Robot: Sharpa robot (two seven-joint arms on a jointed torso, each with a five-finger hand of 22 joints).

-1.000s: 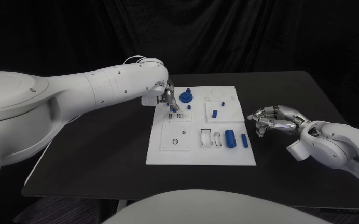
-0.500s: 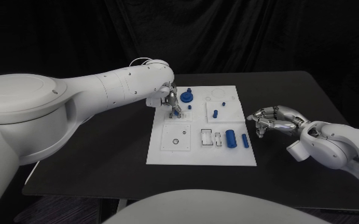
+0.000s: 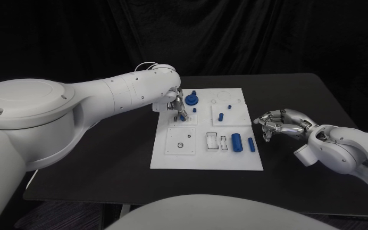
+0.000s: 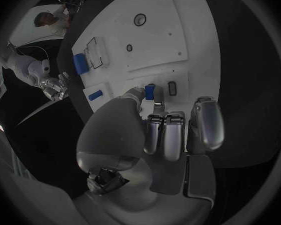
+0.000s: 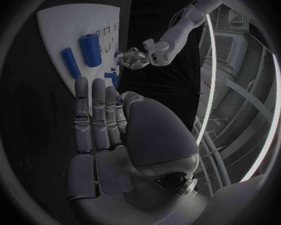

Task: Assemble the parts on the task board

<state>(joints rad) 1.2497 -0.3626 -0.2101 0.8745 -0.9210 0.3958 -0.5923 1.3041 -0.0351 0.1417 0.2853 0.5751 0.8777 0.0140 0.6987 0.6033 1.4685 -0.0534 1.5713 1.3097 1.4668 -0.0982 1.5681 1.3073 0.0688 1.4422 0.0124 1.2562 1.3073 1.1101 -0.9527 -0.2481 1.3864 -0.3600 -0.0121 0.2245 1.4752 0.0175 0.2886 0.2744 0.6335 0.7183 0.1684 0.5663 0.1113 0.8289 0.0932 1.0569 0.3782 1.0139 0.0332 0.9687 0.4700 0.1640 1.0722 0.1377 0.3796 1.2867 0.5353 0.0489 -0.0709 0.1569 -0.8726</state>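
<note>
So, head view: left robot hand pinches a small blue part at the white board's far-left corner. Right robot hand hovers beside it above the table, fingers curled, empty. Left wrist view: fingertips touch that part.

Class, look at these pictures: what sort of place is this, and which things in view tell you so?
Probably a robotics lab or test cell: a white task board with small blue parts lies on a black table, and black curtain hangs behind it.

A small blue part seems to be pinched under the left hand over the board; the right hand is kept curled beside it.
</note>
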